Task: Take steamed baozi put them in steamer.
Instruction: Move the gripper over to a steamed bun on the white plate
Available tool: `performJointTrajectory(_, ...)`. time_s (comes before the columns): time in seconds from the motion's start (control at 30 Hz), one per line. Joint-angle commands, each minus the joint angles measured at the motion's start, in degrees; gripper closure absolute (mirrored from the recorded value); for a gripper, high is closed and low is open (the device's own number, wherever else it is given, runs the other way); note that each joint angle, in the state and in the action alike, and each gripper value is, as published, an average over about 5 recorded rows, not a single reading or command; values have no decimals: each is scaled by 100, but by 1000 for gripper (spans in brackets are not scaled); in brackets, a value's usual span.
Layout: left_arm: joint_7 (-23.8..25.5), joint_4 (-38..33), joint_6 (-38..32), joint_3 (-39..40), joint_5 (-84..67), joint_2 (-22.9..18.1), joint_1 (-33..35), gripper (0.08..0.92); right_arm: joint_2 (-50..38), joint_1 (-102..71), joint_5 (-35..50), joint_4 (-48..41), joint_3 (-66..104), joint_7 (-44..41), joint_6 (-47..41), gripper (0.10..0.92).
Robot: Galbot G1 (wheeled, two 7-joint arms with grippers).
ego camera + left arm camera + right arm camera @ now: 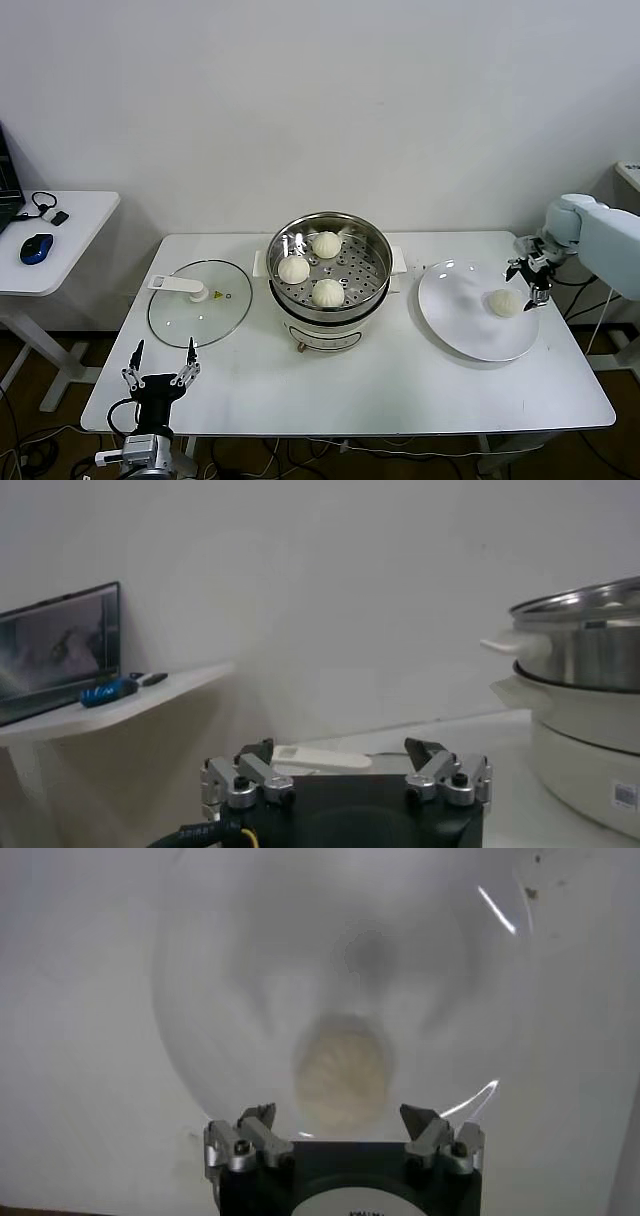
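Note:
Three cream-white baozi [327, 292] lie on the perforated tray inside the shiny steel steamer [374, 238] at the table's middle. One more baozi [503, 302] [341, 1071] sits on the right part of the wide white plate [455, 310] [220, 968]. My right gripper [531, 280] [340, 1114] hovers open just above and to the right of that bun, its fingers apart and holding nothing. My left gripper [160, 360] [345, 750] is parked open at the table's front left edge, empty.
A flat glass lid [200, 302] with a white handle [320, 757] lies left of the steamer [590, 690]. A side desk [60, 240] at far left carries a blue mouse [36, 247] and a laptop [55, 650]. Cables hang right of the table.

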Motion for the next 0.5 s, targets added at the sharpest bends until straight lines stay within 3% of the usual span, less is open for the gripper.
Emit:
performJointTrajectory(0.03,2,11,-15,8,35,-280,1,177,91,-705,-418,-668,957,-7,125,203)
performJointTrajectory(0.5,3,54,-54,2,36,-280,-9,177,376,-894,-534,-1082,1468,21,323,203)
